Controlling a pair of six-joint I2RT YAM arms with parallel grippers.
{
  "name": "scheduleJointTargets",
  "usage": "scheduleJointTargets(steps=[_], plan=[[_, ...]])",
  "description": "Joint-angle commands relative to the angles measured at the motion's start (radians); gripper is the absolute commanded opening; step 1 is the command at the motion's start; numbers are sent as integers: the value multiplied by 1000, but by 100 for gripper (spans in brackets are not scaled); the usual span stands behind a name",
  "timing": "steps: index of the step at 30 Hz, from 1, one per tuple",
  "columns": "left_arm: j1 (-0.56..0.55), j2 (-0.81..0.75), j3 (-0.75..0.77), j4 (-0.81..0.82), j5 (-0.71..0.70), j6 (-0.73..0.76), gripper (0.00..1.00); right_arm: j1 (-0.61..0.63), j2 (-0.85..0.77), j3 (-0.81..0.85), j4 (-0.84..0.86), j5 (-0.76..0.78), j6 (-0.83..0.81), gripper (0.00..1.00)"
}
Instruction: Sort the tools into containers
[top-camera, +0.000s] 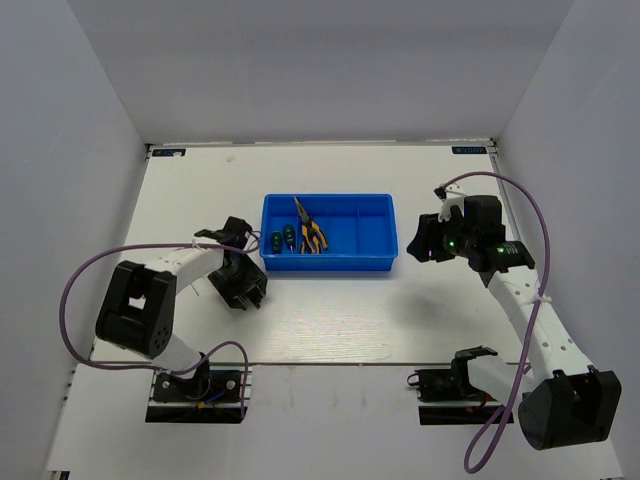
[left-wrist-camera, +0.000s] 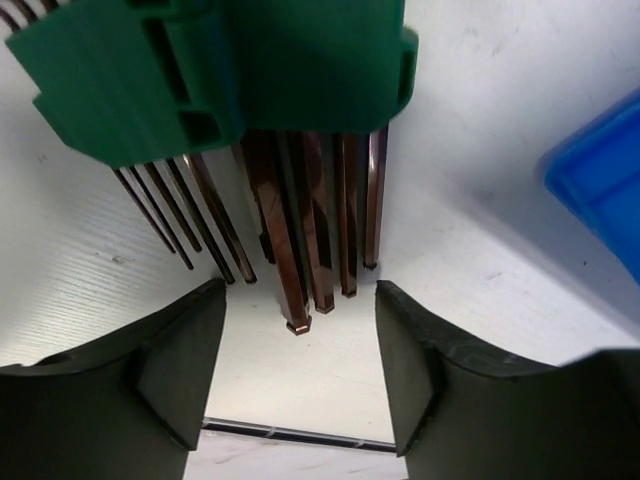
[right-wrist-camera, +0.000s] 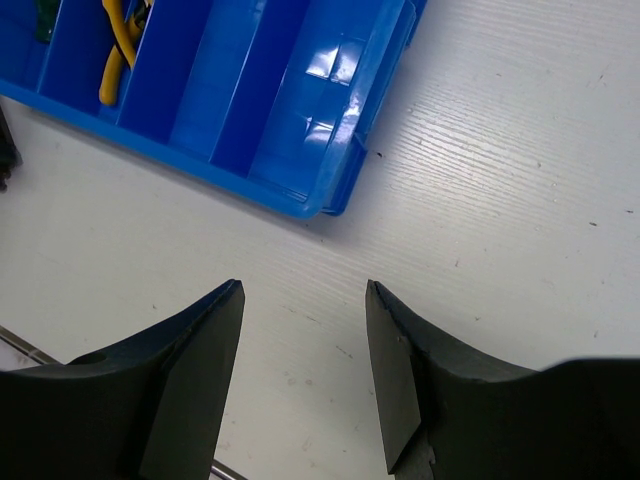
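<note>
A fanned set of dark reddish hex keys (left-wrist-camera: 305, 220) in a green holder (left-wrist-camera: 230, 70) lies on the white table. My left gripper (left-wrist-camera: 300, 300) is open just in front of it, and the longest key's tip reaches in between the fingertips untouched. In the top view the left gripper (top-camera: 248, 290) hides the set, left of the blue tray (top-camera: 375, 262). Two green screwdrivers (top-camera: 283, 240) lie in the tray's leftmost compartment, and yellow-and-black pliers (top-camera: 311, 234) in the one beside it. My right gripper (right-wrist-camera: 303, 290) is open over bare table, off the tray's (right-wrist-camera: 250, 110) right end.
The tray's two right compartments (top-camera: 365, 232) hold nothing. A blue tray corner (left-wrist-camera: 600, 180) shows at the right of the left wrist view. Grey walls enclose the table on three sides. A purple cable (top-camera: 530, 200) loops above the right arm.
</note>
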Motion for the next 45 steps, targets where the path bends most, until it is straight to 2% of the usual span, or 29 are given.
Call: scheduleJointTargets(steps=[1,5,12,22,32,38,40,41,42,44,45], plan=[[-18,-65,-48,-6,-13,-44,73,-5,-16,-1,27,-20,-3,58],[-36,-147,-80,-6,24,-100,73,-10,-24,-2,27,-23,-1,58],[-36,-170,-60,-20,-13,-174,76,-10,-21,-1,27,-26,2,58],[-36,-72,-34,34,11,-298,75,-14,-24,-2,27,-27,0,58],[-36,-63,-11,14,-76,-381,71,-22,-30,-2,21,-41,-9,58],[-36,-33,-2,-17,-108,-381,68,-30,-36,-1,18,-46,-9,58],[-36,-33,-2,-17,-108,-381,65,-33,-33,-1,15,-49,-8,58],[-36,-33,-11,-17,-108,-381,61,-33,-36,-1,15,-49,-8,58],[-36,-23,-11,-17,-108,-381,51,-34,-38,-1,13,-47,-8,58],[-36,-23,-20,-6,-108,-381,44,-36,-36,1,13,-50,-8,58],[-36,-23,-20,-6,-108,-381,44,-40,-39,2,10,-52,-8,58]])
